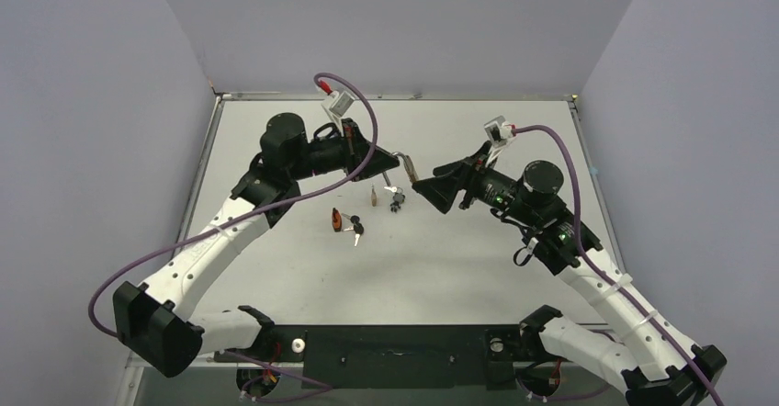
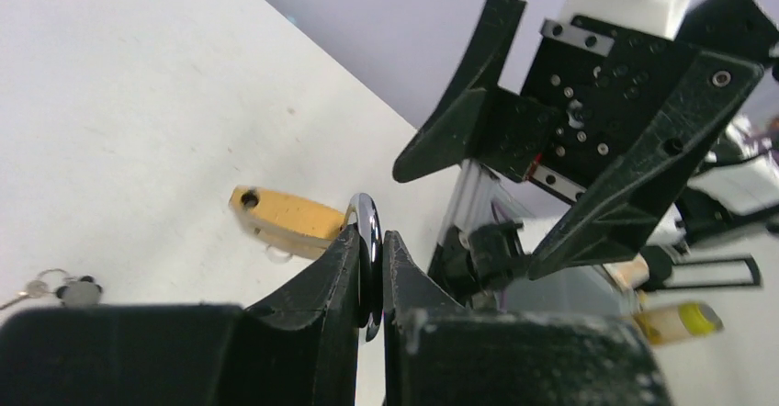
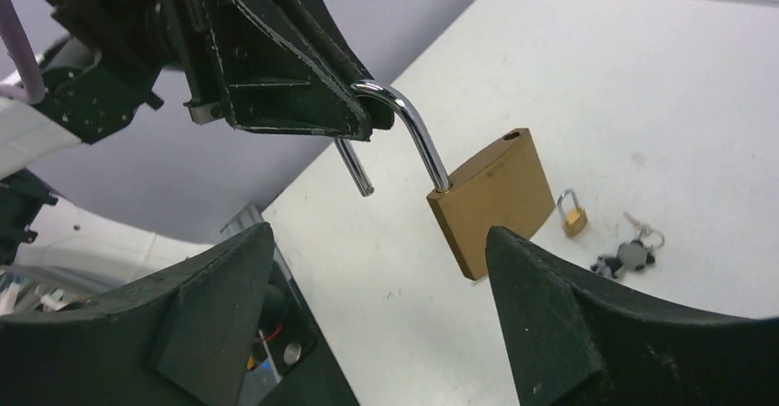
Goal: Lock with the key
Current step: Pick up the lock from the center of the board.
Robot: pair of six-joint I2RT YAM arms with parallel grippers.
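The lock is a brass padlock with a silver shackle that stands open, one leg free of the body. My left gripper is shut on the shackle and holds the lock above the table; it also shows in the top view, with the lock hanging at its tip. The lock's body juts out right of the fingers. My right gripper is open and empty, just below and in front of the lock, and faces it in the top view. Black-headed keys lie on the table.
A tiny brass padlock stands by the keys. An orange-red object with another small key lies nearer the front. The white table is walled by grey panels on three sides.
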